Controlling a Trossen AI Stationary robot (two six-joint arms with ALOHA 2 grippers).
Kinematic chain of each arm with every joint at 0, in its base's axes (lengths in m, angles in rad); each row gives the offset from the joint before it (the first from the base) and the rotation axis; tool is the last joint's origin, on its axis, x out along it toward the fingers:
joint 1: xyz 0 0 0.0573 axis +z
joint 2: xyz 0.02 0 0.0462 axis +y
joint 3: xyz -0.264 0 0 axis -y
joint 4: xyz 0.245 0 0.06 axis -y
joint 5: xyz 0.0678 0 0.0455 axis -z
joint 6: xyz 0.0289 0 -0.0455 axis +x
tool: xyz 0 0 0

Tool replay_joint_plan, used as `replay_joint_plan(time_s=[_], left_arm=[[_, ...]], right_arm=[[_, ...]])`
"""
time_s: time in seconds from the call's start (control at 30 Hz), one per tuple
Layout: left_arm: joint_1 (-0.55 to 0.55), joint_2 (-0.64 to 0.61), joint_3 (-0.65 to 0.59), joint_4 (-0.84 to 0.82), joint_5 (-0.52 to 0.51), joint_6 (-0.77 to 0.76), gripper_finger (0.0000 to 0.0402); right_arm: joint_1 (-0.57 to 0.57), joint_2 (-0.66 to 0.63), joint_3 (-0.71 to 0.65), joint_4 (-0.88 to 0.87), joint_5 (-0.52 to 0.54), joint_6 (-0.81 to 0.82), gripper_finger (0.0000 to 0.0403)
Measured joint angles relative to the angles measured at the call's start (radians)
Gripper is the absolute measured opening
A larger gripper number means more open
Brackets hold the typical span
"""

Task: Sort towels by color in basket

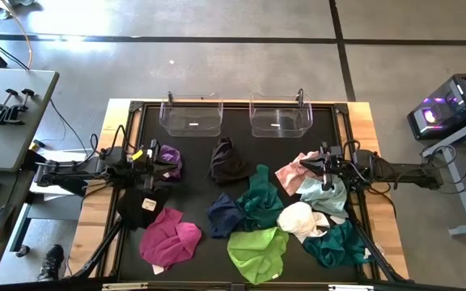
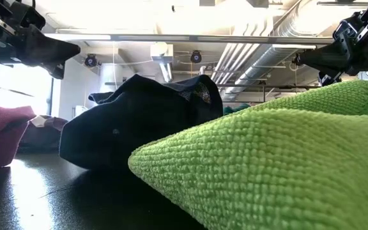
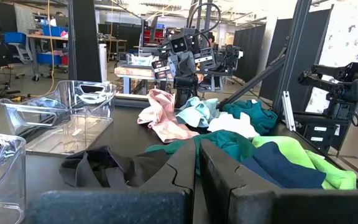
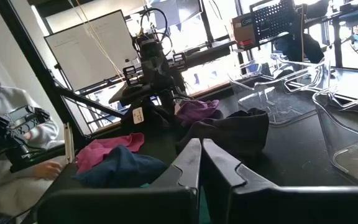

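Note:
Several small towels lie loose on the black table top: purple (image 1: pixel 169 160), black (image 1: pixel 229 162), pink (image 1: pixel 294 173), pale mint (image 1: pixel 327 194), teal (image 1: pixel 261 199), navy (image 1: pixel 224 215), white (image 1: pixel 301 218), lime green (image 1: pixel 257 250), magenta (image 1: pixel 171 238), a second teal (image 1: pixel 338 243) and a second black (image 1: pixel 141 208). My left gripper (image 1: pixel 158 162) hovers shut beside the purple towel, its fingers (image 3: pixel 185 171) pointing toward the table's right. My right gripper (image 1: pixel 312 167) hovers shut over the pink towel, pointing left (image 4: pixel 201 163). Neither holds anything.
Two clear plastic baskets (image 1: pixel 191 118) (image 1: pixel 281 115) stand side by side at the table's far edge. Bare black surface shows between the baskets and the towels. A person sits beyond the table's left side (image 4: pixel 5 124). A grey side table (image 1: pixel 10 121) stands to the left.

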Motion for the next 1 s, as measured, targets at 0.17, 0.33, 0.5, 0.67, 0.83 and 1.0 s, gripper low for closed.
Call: replay_joint_plan(time_s=[0.17,0.33,0.5,0.67,0.83,1.0], left_arm=[[0.0,0.0,0.0,0.0,0.0,0.0,0.001],[0.0,0.0,0.0,0.0,0.0,0.0,0.001],[0.0,0.0,0.0,0.0,0.0,0.0,0.001],[0.0,0.0,0.0,0.0,0.0,0.0,0.001],[0.0,0.0,0.0,0.001,0.0,-0.007,0.001],[0.0,0.0,0.0,0.031,0.0,-0.235,0.001]], right_arm=[[0.0,0.0,0.0,0.0,0.0,0.0,0.0002],[0.0,0.0,0.0,0.0,0.0,0.0,0.0002],[0.0,0.0,0.0,0.0,0.0,0.0,0.0002],[0.0,0.0,0.0,0.0,0.0,0.0,0.0002],[0.0,0.0,0.0,0.0,0.0,0.0,0.0002],[0.0,0.0,0.0,0.0,0.0,0.0,0.0002]])
